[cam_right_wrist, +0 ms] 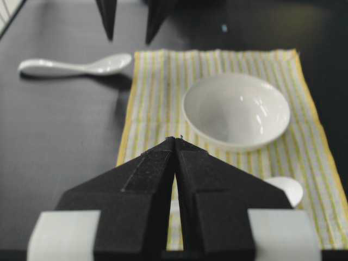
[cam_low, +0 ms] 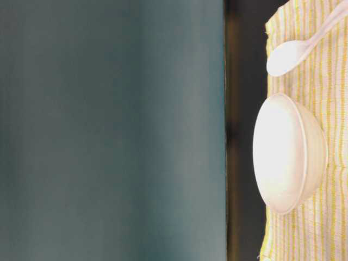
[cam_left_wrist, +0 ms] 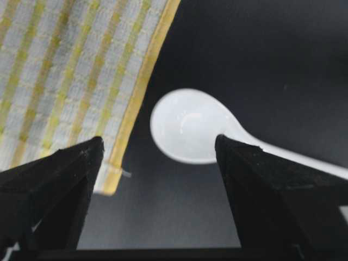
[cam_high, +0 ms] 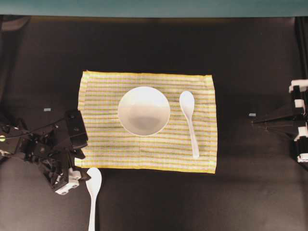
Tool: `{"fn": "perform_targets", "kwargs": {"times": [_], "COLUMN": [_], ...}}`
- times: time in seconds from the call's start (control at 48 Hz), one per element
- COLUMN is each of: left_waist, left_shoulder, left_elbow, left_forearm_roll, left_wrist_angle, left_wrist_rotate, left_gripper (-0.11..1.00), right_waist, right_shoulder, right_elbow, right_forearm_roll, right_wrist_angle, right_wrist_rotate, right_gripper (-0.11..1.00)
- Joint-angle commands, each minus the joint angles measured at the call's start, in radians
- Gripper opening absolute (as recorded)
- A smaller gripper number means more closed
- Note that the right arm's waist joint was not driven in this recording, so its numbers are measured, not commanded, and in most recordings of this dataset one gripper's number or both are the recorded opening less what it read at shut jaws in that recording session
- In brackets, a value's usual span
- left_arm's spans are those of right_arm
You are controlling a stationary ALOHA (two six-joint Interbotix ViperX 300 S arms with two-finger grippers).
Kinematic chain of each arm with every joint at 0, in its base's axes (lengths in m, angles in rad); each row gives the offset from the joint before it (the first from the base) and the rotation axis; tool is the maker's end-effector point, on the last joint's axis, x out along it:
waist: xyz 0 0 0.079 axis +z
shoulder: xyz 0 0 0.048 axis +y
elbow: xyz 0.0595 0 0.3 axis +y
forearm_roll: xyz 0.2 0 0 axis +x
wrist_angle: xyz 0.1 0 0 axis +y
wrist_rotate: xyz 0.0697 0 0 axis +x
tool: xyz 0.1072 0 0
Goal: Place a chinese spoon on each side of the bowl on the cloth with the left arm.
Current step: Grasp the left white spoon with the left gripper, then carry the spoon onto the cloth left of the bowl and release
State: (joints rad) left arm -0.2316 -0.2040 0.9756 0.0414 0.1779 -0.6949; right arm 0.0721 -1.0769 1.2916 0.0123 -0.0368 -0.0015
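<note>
**White spoons: 1 on cloth, 1 on bare table**

White glazed ware counted from overhead: 1 bowl (cam_high: pixel 144 110), 2 Chinese spoons. Also 1 striped cloth (cam_high: pixel 106 144), laid flat on the black table (cam_high: pixel 144 48).

Bowl upright near the cloth's middle, empty, nothing inside but a glossy sheen. First spoon (cam_high: pixel 188 120) on the cloth at 3 o'clock of the bowl, just beside it and apart, scoop toward 12, handle toward 6. Second spoon (cam_high: pixel 93 192) off the cloth, on bare table at about 7 o'clock of the bowl, scoop just beyond the cloth's near left corner, handle running toward 6.

Left arm (cam_high: pixel 43 147) reaching in from 9 o'clock, angled toward the second spoon. Left gripper (cam_left_wrist: pixel 157 149) spread wide, holding nothing, hovering over that scoop; from its wrist camera, scoop seen between the 2 black fingers (cam_left_wrist: pixel 60 168), cloth corner under one.

Right gripper (cam_right_wrist: pixel 175 142) at 3 o'clock, off the cloth, fingers pressed together, empty.
</note>
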Motion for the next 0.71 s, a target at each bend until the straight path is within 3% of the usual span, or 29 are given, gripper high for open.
{"fn": "perform_targets", "kwargs": {"times": [0.0, 0.437, 0.562, 0.687], "left_waist": [-0.002, -0.005, -0.005, -0.005], "left_shoulder": [0.043, 0.120, 0.121, 0.123], "left_elbow": [-0.003, -0.021, -0.026, -0.031], "left_forearm_roll": [0.003, 0.003, 0.003, 0.003], "left_wrist_angle": [-0.051, -0.109, -0.107, -0.107], "left_wrist_rotate": [0.002, -0.002, -0.002, 0.002], "left_gripper": [0.78, 0.74, 0.66, 0.48], "right_waist": [0.000, 0.000, 0.000, 0.000], "right_shoulder": [0.005, 0.005, 0.005, 0.005], "right_elbow": [-0.006, 0.000, 0.000, 0.002], "right_forearm_roll": [0.003, 0.003, 0.003, 0.003], "right_wrist_angle": [-0.017, -0.014, -0.015, -0.012], "right_wrist_rotate": [0.008, 0.008, 0.008, 0.008], "right_gripper": [0.00, 0.00, 0.00, 0.00]}}
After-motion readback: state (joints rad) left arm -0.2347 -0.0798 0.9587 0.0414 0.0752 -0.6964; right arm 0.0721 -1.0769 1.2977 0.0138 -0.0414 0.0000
